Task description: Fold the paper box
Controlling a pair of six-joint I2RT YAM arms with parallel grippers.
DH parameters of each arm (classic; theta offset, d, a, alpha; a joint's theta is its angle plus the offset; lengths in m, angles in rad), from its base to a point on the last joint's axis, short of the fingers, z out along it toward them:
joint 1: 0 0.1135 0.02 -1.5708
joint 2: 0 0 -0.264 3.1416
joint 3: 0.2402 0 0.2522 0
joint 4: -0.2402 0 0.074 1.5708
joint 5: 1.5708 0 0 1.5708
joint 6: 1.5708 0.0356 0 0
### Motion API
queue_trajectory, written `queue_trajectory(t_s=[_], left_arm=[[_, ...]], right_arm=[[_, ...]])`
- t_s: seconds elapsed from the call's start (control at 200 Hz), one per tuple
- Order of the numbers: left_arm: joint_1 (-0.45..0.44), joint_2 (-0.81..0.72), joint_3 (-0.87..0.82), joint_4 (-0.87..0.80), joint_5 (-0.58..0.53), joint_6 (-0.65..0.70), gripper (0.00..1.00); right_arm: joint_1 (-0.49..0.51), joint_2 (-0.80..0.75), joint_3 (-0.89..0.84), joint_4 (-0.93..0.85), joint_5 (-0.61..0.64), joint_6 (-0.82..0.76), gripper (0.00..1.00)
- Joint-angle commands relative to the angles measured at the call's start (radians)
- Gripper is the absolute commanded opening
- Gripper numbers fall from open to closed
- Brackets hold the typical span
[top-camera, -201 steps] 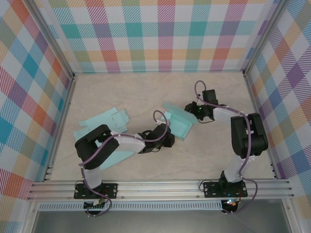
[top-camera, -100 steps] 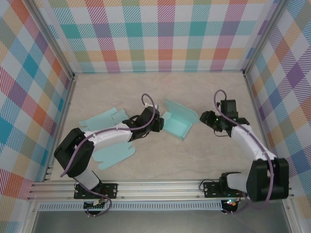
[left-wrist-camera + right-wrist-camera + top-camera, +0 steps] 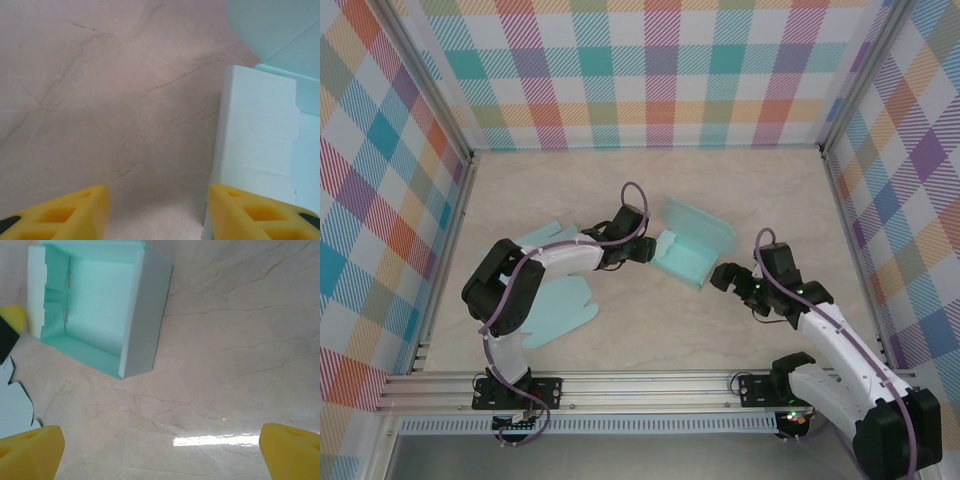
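The teal paper box (image 3: 688, 256) stands mid-table as an open tray, its back flap raised. My left gripper (image 3: 647, 249) is at the box's left end, open, with bare table between its yellow fingertips (image 3: 80, 210); the box's pale side wall (image 3: 257, 130) rises just beyond the right fingertip. My right gripper (image 3: 724, 278) hangs to the right of the box and nearer the front, apart from it and wide open. In the right wrist view the box (image 3: 100, 305) lies beyond my right gripper (image 3: 160, 455), whose jaws hold nothing.
Two flat teal paper sheets lie on the left side, one (image 3: 535, 243) under my left arm and one (image 3: 558, 310) nearer the front. Plaid walls enclose the table on three sides. The marble tabletop (image 3: 760, 200) behind and right of the box is bare.
My right gripper let go of the box, opened wide and pulled back toward the front right. My left gripper opened and moved up to the box's left end.
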Motion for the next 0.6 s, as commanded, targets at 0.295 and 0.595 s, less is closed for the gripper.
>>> queue_trajectory(t_s=[0.295,0.595], left_arm=[[0.007,0.027,0.033,0.061,0.064,-0.041,0.51],[0.005,0.002,0.021,0.087,0.055,-0.070,0.50]], right_arm=[[0.069,0.219,0.107,0.101,0.139,0.036,1.00],[0.069,0.412,0.207,0.139,0.159,-0.009,0.72]])
